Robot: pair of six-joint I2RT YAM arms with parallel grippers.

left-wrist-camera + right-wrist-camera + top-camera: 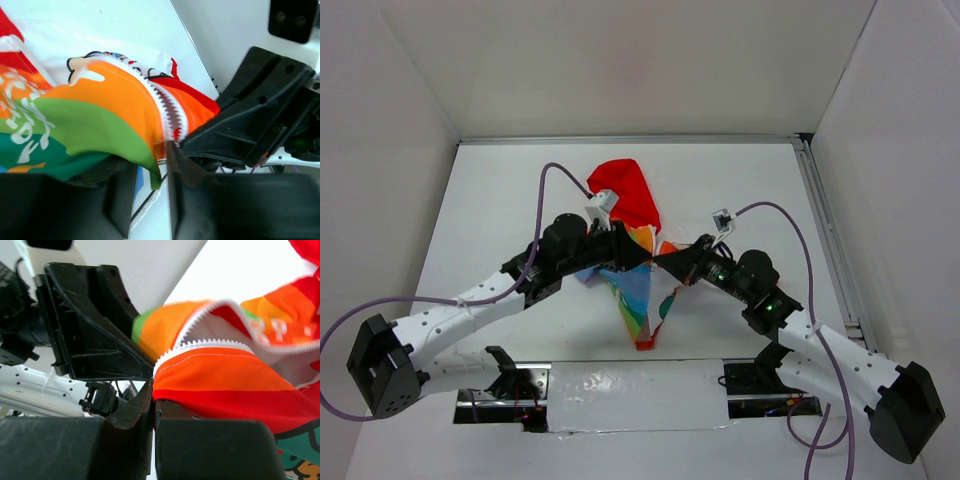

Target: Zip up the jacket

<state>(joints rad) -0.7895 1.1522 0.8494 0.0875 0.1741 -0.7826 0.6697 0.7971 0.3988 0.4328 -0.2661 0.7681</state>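
The jacket point(632, 292) lies bunched mid-table, its red hood point(624, 192) at the far end and its rainbow panels toward me. Both grippers meet nose to nose over its middle. My right gripper point(667, 263) is shut on the orange-red edge of the jacket point(225, 380), just below the white zipper teeth point(210, 344); its jaws point(153, 387) are nearly touching. My left gripper point(638, 258) stands narrowly open point(152, 152). The green and orange fabric point(100, 115) drapes over its left finger, and a corner hangs in the gap. The zipper's end point(169, 125) lies at its right fingertip.
White walls close in the table on three sides. A metal rail point(825, 230) runs along the right edge. A white taped plate point(635, 395) lies between the arm bases at the near edge. Purple cables point(555, 175) loop above both wrists.
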